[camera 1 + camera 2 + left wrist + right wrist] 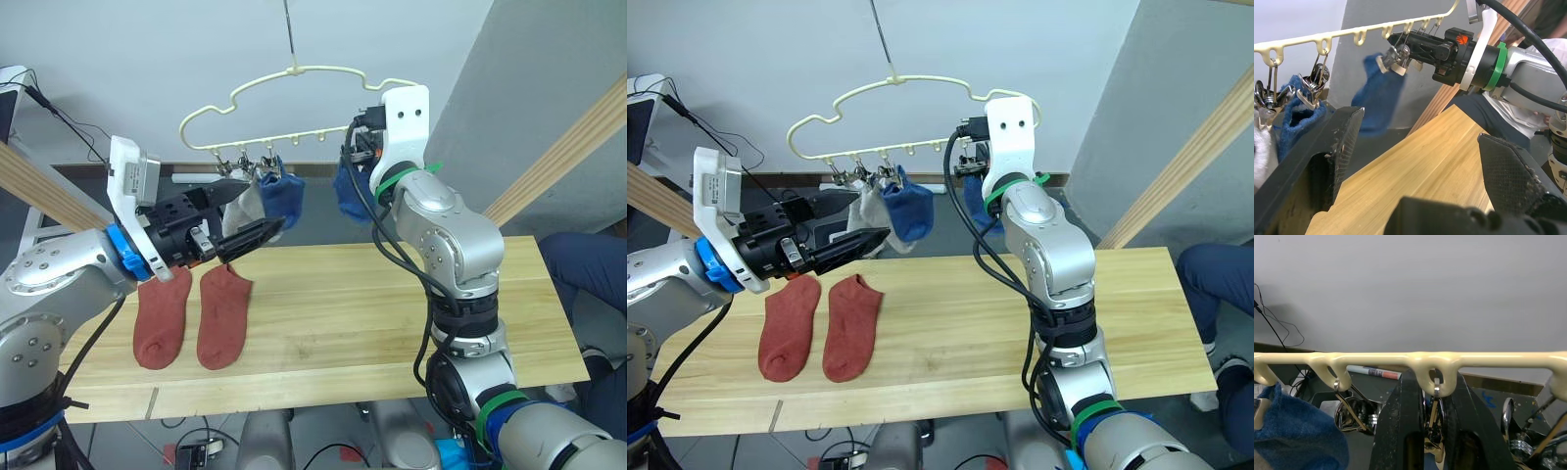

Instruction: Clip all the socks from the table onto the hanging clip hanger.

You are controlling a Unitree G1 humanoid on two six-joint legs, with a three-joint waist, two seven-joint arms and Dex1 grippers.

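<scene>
Pale grey wall fills the upper background. Light wooden beams run diagonally at both frame edges. Person's blue-clad leg at right edge. Black cable upper left.

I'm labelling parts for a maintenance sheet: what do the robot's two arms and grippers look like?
Both arms are silver-grey metal with rounded joints and black cables running outside. The left gripper has long black fingers, a blue collar behind them and a white camera bracket. The right gripper is black under a white plate, with green bands on that arm.
</scene>
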